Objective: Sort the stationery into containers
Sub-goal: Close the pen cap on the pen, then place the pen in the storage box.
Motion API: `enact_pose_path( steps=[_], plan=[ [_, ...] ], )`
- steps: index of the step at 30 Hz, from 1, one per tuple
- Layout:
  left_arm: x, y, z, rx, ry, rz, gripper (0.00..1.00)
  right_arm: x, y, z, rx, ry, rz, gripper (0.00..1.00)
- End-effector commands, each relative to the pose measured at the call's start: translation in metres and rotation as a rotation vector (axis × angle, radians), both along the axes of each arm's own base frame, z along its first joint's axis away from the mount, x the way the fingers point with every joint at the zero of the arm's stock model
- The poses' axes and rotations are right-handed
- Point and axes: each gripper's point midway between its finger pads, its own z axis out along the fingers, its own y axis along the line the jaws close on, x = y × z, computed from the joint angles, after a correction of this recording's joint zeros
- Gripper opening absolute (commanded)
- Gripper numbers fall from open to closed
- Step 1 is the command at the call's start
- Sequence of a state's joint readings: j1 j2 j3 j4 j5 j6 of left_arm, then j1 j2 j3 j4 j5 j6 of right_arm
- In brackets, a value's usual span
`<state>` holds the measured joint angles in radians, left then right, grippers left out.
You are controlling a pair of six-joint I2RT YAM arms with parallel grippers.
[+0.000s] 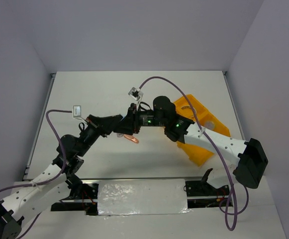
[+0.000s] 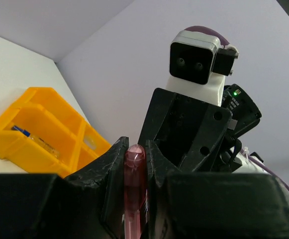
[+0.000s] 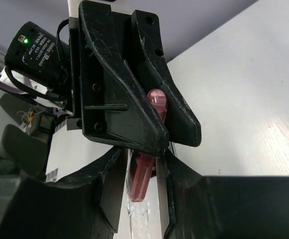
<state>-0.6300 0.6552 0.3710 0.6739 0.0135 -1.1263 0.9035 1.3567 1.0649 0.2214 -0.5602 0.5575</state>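
Above the white worktop (image 1: 109, 94), left of the orange-yellow tray (image 1: 200, 155), the left pincer (image 2: 134, 149) clamps a salmon-pink pen-like piece (image 2: 134, 174), while the right pincer (image 3: 142, 172) straddles its other end, whether squeezing or loose cannot be told.

You were running this in a robotics lab cell, a closed test booth: a plain white table (image 1: 99, 94) boxed in by blank pale walls (image 1: 144, 30), the left arm (image 1: 40, 186) and right arm (image 1: 219, 144) bolted at its near edge, a purple cable (image 1: 156, 77) looping over them, a silvery sheet (image 1: 142, 196) between their bases.
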Motion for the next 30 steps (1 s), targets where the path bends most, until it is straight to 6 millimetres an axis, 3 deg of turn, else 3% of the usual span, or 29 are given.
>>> enact_pose_path(
  steps=[1, 4, 5, 6, 9, 11, 12, 13, 14, 15, 16, 17, 18, 19, 20, 21, 22, 24, 25, 26, 28, 30],
  plan=[
    [-0.016, -0.022, -0.031, 0.124, 0.040, -0.132, 0.00, 0.002, -0.001, 0.069, 0.216, -0.186, -0.024, 0.36],
    [-0.017, -0.023, -0.036, 0.122, 0.049, -0.144, 0.00, 0.004, -0.003, 0.072, 0.229, -0.195, -0.035, 0.24],
    [-0.017, -0.023, -0.040, 0.125, 0.065, -0.144, 0.00, 0.004, -0.003, 0.072, 0.230, -0.196, -0.038, 0.10],
    [-0.015, -0.022, -0.043, 0.128, 0.081, -0.132, 0.00, 0.006, -0.003, 0.071, 0.224, -0.193, -0.052, 0.04],
    [-0.009, -0.017, -0.046, 0.144, 0.113, -0.088, 0.00, 0.011, -0.002, 0.059, 0.188, -0.181, -0.071, 0.00],
    [-0.005, -0.012, -0.035, 0.152, 0.100, -0.050, 0.33, 0.013, -0.006, 0.043, 0.157, -0.166, -0.081, 0.00],
    [0.002, -0.007, -0.041, 0.180, 0.136, -0.004, 0.52, 0.017, -0.010, 0.024, 0.119, -0.147, -0.108, 0.00],
    [0.002, -0.005, -0.028, 0.185, 0.128, 0.006, 0.73, 0.018, -0.016, 0.018, 0.104, -0.142, -0.129, 0.00],
    [0.013, 0.005, -0.025, 0.231, 0.164, 0.091, 0.97, 0.027, -0.027, -0.012, 0.036, -0.104, -0.185, 0.00],
    [0.019, 0.011, -0.043, 0.290, 0.208, 0.130, 0.99, 0.030, -0.036, -0.022, 0.010, -0.087, -0.216, 0.00],
    [0.023, 0.019, -0.018, 0.297, 0.193, 0.176, 0.99, 0.035, -0.046, -0.035, -0.019, -0.065, -0.251, 0.00],
    [0.031, 0.026, -0.021, 0.375, 0.211, 0.232, 0.99, 0.040, -0.067, -0.043, -0.052, -0.048, -0.300, 0.00],
    [0.036, 0.050, -0.019, 0.457, 0.283, 0.345, 0.99, 0.046, -0.085, -0.067, -0.112, -0.014, -0.359, 0.00],
    [0.038, 0.062, -0.021, 0.507, 0.314, 0.404, 0.99, 0.049, -0.100, -0.076, -0.142, -0.003, -0.407, 0.00],
    [0.042, 0.070, -0.026, 0.564, 0.342, 0.447, 0.99, 0.045, -0.122, -0.082, -0.190, 0.006, -0.457, 0.00],
    [0.043, 0.079, -0.018, 0.582, 0.348, 0.488, 0.99, 0.052, -0.142, -0.092, -0.238, 0.019, -0.529, 0.00],
    [0.043, 0.090, -0.026, 0.638, 0.376, 0.527, 0.99, 0.058, -0.172, -0.113, -0.357, 0.053, -0.653, 0.00],
    [0.042, 0.093, -0.034, 0.671, 0.385, 0.535, 0.99, 0.067, -0.214, -0.104, -0.439, 0.038, -0.846, 0.00],
    [0.041, 0.091, -0.036, 0.676, 0.378, 0.522, 0.99, 0.069, -0.256, -0.120, -0.598, 0.061, -1.015, 0.00],
    [0.042, 0.089, -0.042, 0.685, 0.379, 0.510, 0.99, 0.072, -0.273, -0.112, -0.631, 0.079, -1.106, 0.00],
    [0.043, 0.083, -0.059, 0.700, 0.392, 0.480, 0.99, 0.068, -0.313, -0.122, -0.777, 0.120, -1.243, 0.00],
    [0.042, 0.073, -0.074, 0.726, 0.405, 0.422, 0.99, 0.072, -0.332, -0.127, -0.858, 0.132, -1.302, 0.00]
  ],
)
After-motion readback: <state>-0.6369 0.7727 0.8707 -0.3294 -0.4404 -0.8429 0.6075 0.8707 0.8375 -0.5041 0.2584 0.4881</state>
